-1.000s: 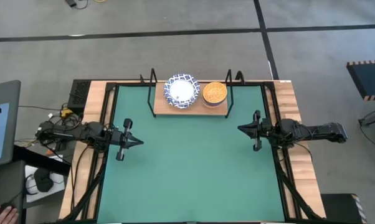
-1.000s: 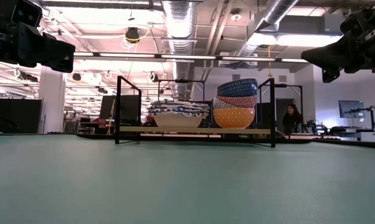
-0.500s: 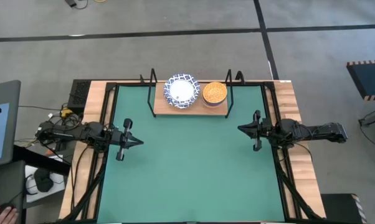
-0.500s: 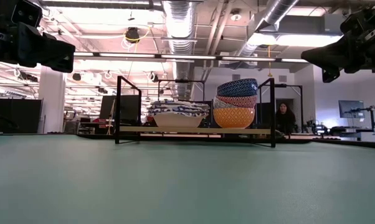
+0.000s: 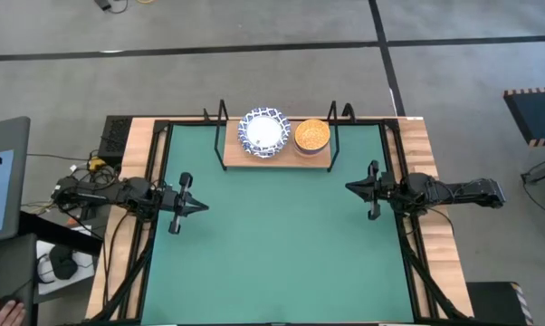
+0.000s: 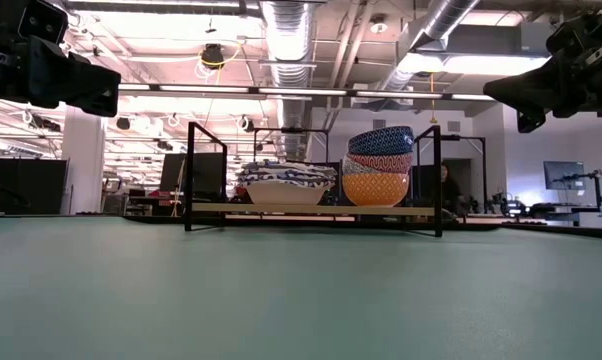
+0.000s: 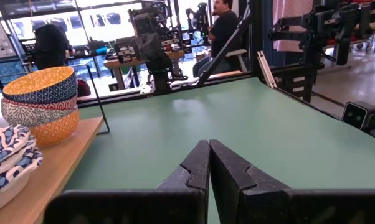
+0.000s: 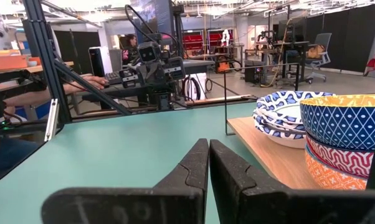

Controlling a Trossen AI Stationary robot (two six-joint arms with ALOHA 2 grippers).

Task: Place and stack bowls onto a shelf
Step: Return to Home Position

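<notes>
My left pincer (image 5: 203,206) and right pincer (image 5: 348,188) sit pinched shut and empty at opposite sides of the surface (image 5: 272,254), tips facing inward. At the far edge the shelf (image 5: 254,164) lies long axis crosswise, carrying white bowls (image 5: 264,132) beside coloured bowls (image 5: 311,135). Only the low and wrist views show me they are stacks.

overhead, table-level and two inward-facing wrist views all share the shelf (image 5: 282,162)
</notes>
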